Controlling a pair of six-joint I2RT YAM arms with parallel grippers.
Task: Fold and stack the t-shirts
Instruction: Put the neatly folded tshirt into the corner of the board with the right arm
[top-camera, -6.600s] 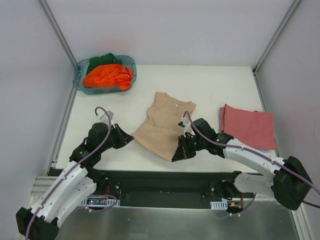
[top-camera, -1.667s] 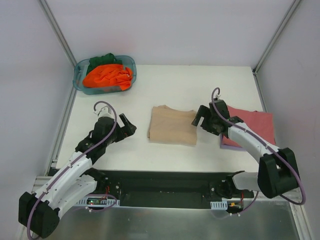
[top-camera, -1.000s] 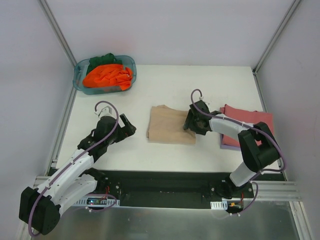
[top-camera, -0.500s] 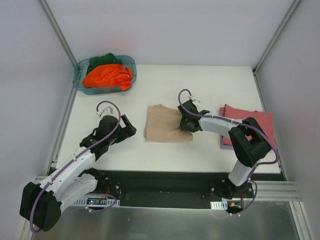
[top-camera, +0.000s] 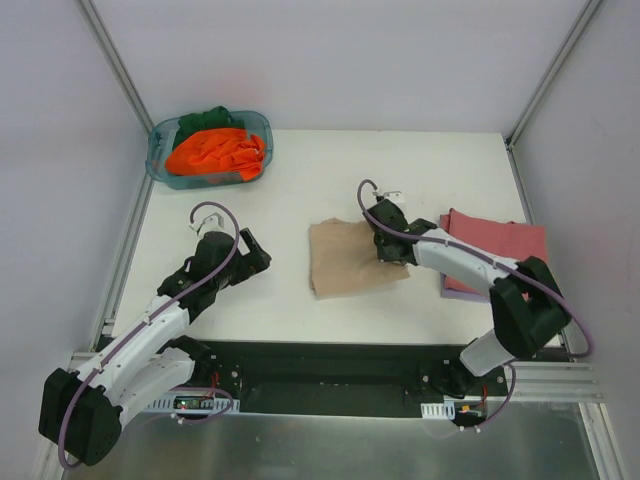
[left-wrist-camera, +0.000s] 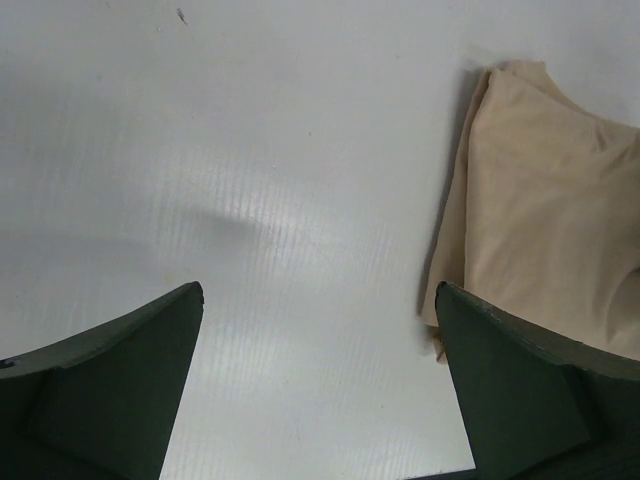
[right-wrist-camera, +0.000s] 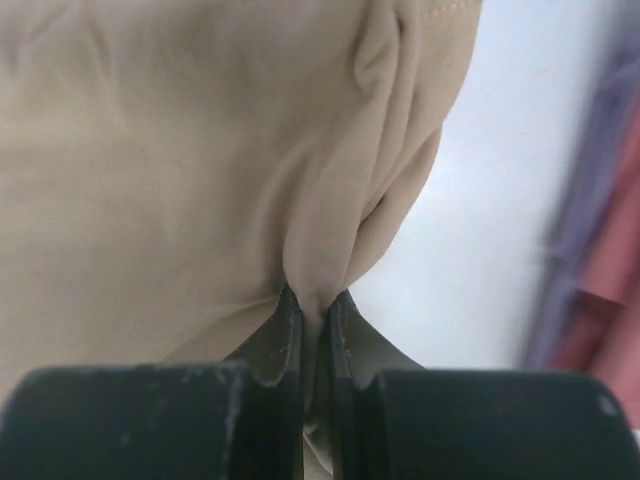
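- Against half a second ago, the folded tan shirt (top-camera: 350, 260) has slid to the right and turned, so its edges now sit skewed to the table (top-camera: 300, 170) edge.
- My right gripper (top-camera: 392, 248) has moved right with it; my left gripper (top-camera: 255, 262) has hardly shifted.
- In the right wrist view, the fingers (right-wrist-camera: 275, 340) are pinched tight on a ridge of tan cloth at the shirt's right edge.
- The left gripper's fingers are spread wide over bare table, holding nothing, with the shirt's left edge near them.
- Right of the tan shirt, a folded red shirt (top-camera: 497, 252) lies on a lavender shirt (top-camera: 455, 291), close to the pinching gripper.
- At the far left corner, the teal tub (top-camera: 263, 127) holds a crumpled orange shirt (top-camera: 212, 150) and a dark green shirt (top-camera: 205, 118).
- The tan shirt lies mid-table as a flat rectangle, puckered where it is gripped.
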